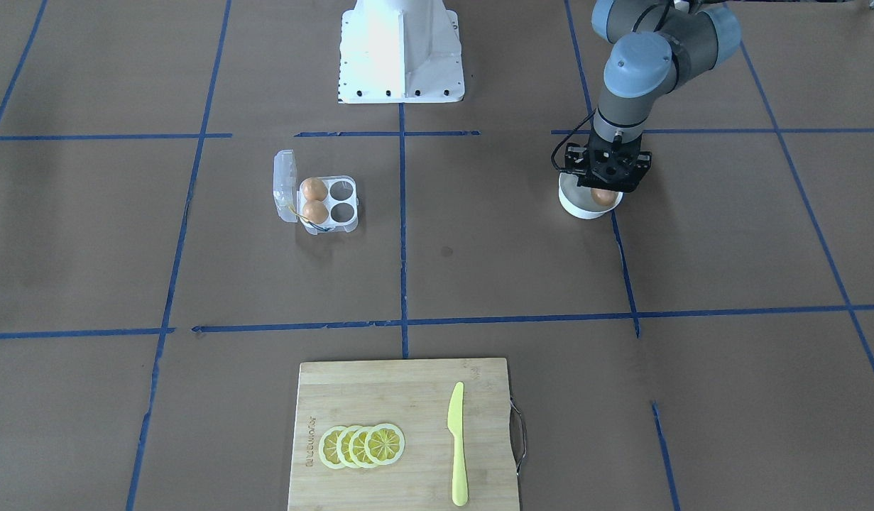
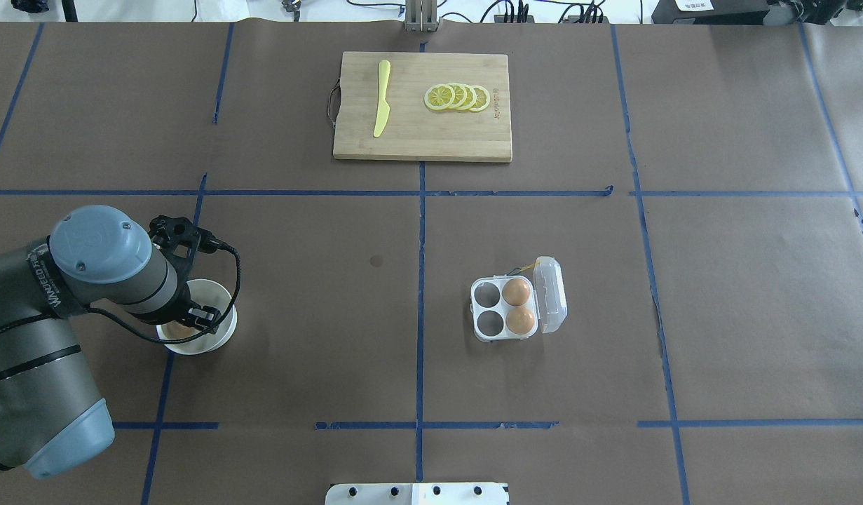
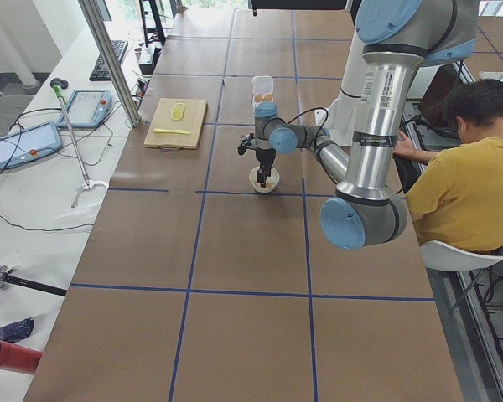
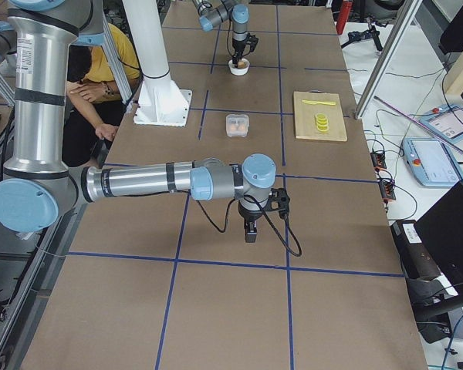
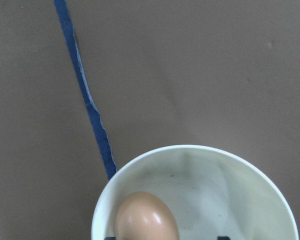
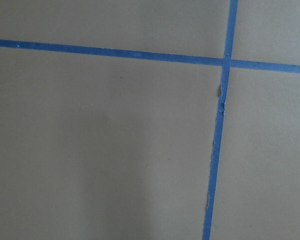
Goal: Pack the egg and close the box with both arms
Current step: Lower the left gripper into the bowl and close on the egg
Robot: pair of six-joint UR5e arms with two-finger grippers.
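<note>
The egg (image 5: 146, 218), tan-brown, lies in a round white bowl (image 1: 577, 204) on my left side. My left gripper (image 1: 605, 183) hangs straight down into the bowl, jaws open around the egg, with only the tips of its fingers at the bottom edge of the left wrist view. The clear box (image 2: 507, 310) stands with its lid (image 2: 552, 294) open. Two eggs (image 2: 518, 305) fill the cells next to the lid, and the other two cells are bare. My right gripper (image 4: 250, 233) hovers over bare table far from the box; I cannot tell if it is open.
A wooden cutting board (image 2: 417, 133) at the far side carries lemon slices (image 2: 458, 97) and a yellow knife (image 2: 382, 106). The white base pedestal (image 1: 401, 50) stands at the near edge. A person in a yellow shirt (image 3: 469, 184) sits beside the table.
</note>
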